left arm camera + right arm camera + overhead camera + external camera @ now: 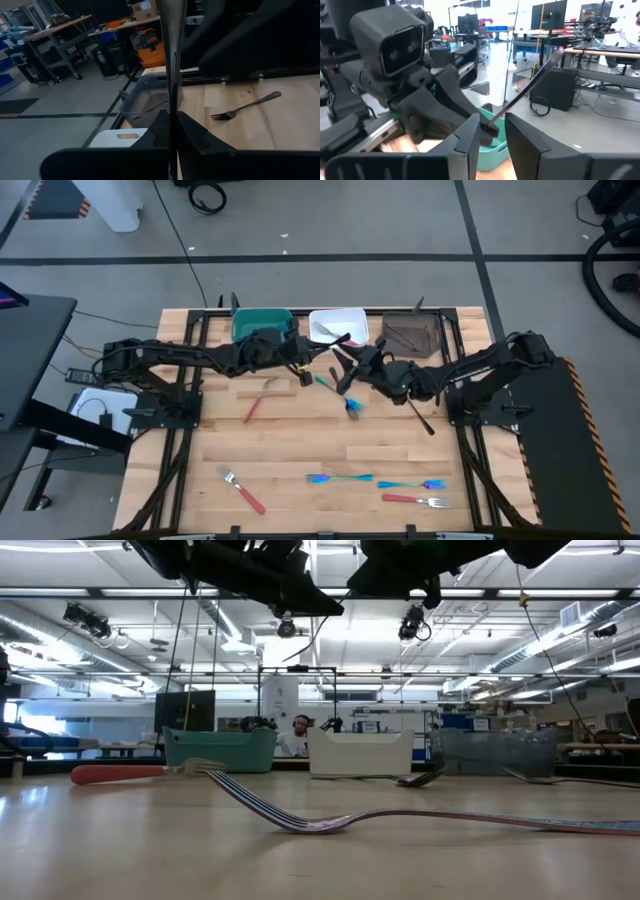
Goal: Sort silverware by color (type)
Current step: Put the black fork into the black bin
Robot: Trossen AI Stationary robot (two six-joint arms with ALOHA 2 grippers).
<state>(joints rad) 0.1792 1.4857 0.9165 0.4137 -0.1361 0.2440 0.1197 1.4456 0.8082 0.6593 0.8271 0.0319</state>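
Left jaws [172,117]: clamped on a dark grey-black fork [173,60], which stood up straight out of the grip in the left wrist view.
Right jaws [492,132]: parted a little, facing the left jaws nose to nose; the lower end of the held fork sat at the mouth of the gap, and whether it touched either finger could not be told.
Position of both jaws: raised above the bench [300,450], just on the near side of the white bin [338,323].
Teal bin [262,323]: behind the left jaws.
Brown bin [412,332]: behind and outboard of the right jaws.
Loose dark fork [420,415]: flat on the bench under the right arm, on the near side of its jaws.
Teal fork [325,383]: on the bench directly below the gap between the two sets of jaws.
Red-handled fork [255,405]: on the bench below the left arm, on the near side of its jaws.
Front group: two blue-teal forks [335,478] and two further red-handled forks [240,490], all well apart from both jaws towards the bench's front edge.
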